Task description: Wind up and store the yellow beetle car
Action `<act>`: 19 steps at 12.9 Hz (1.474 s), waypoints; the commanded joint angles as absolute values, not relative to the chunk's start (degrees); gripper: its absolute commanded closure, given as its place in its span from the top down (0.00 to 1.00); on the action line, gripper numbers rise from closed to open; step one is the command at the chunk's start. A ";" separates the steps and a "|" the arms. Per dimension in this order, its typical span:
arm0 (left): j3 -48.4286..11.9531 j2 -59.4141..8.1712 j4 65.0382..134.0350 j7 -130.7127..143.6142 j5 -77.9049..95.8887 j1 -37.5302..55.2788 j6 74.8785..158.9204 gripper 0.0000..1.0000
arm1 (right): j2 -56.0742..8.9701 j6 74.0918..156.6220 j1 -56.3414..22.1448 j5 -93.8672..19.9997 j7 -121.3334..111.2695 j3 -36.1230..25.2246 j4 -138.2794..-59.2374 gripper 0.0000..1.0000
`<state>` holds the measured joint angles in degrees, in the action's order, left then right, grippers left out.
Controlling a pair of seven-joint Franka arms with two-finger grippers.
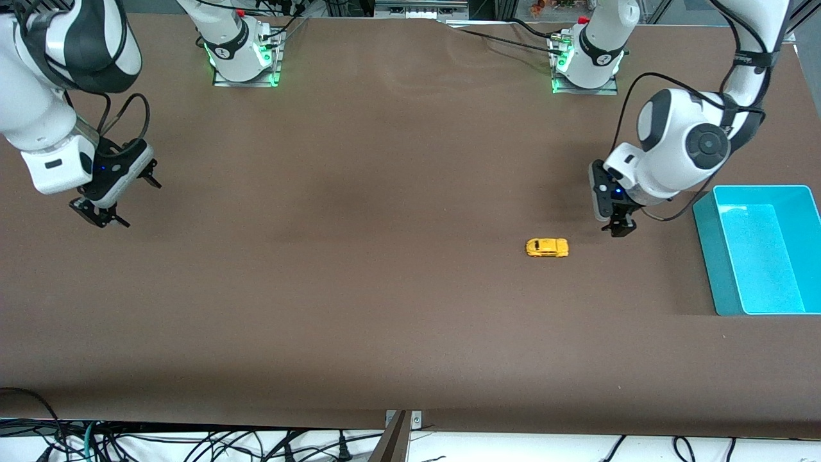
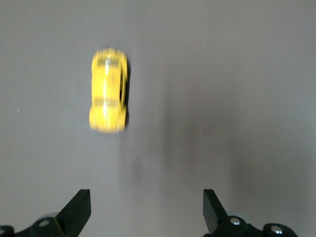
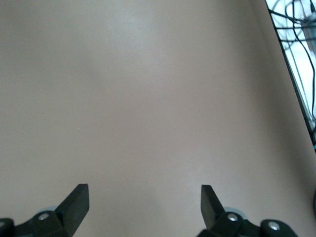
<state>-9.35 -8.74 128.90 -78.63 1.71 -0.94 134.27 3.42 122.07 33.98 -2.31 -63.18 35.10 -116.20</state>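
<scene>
Meanwhile, the yellow car (image 1: 547, 247) sits on its wheels on the brown desk (image 1: 359, 289), toward the left arm's end, well short of the blue bin (image 1: 728, 301) at that end's edge. The left hand (image 1: 619, 226) hovers over bare desk between car and bin, just beside the car, its fingers (image 2: 79, 210) spread wide and holding nothing; in the left wrist view the car (image 2: 108, 90) lies ahead of the fingertips, not between them. The right hand (image 1: 115, 199) moves over the desk at the right arm's end, well apart from the car, fingers (image 3: 76, 203) likewise spread and empty.

Several risks appear from here. The car is small and rounded, so a hand coming down off-centre would likely nudge it on its wheels and send it rolling away. A pinch across the curved roof could slip and squirt the toy out. If the winding means dragging it backward on the desk, too light a press may let the wheels skid, and an early let-go may shoot it toward the desk edge. The drop must also clear the bin wall (image 1: 705, 256).
</scene>
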 commanded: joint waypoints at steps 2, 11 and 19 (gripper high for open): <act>-9.14 -10.27 129.81 -76.46 2.72 2.20 139.11 1.00 | 4.13 113.66 26.21 -3.16 -45.14 29.02 -110.93 1.00; -8.96 -20.39 128.93 -76.29 2.81 2.37 155.38 1.00 | 5.89 99.42 13.36 -2.99 -11.18 18.11 -104.69 1.00; -8.44 -24.87 128.41 -76.29 2.81 2.37 162.06 1.00 | 5.54 97.38 13.36 -2.72 -10.99 17.49 -103.27 1.00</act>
<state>-8.54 -23.35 129.61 -76.15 1.71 2.18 160.54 5.40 98.64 14.14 -2.38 -11.55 18.57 -104.10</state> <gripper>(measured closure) 0.000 0.000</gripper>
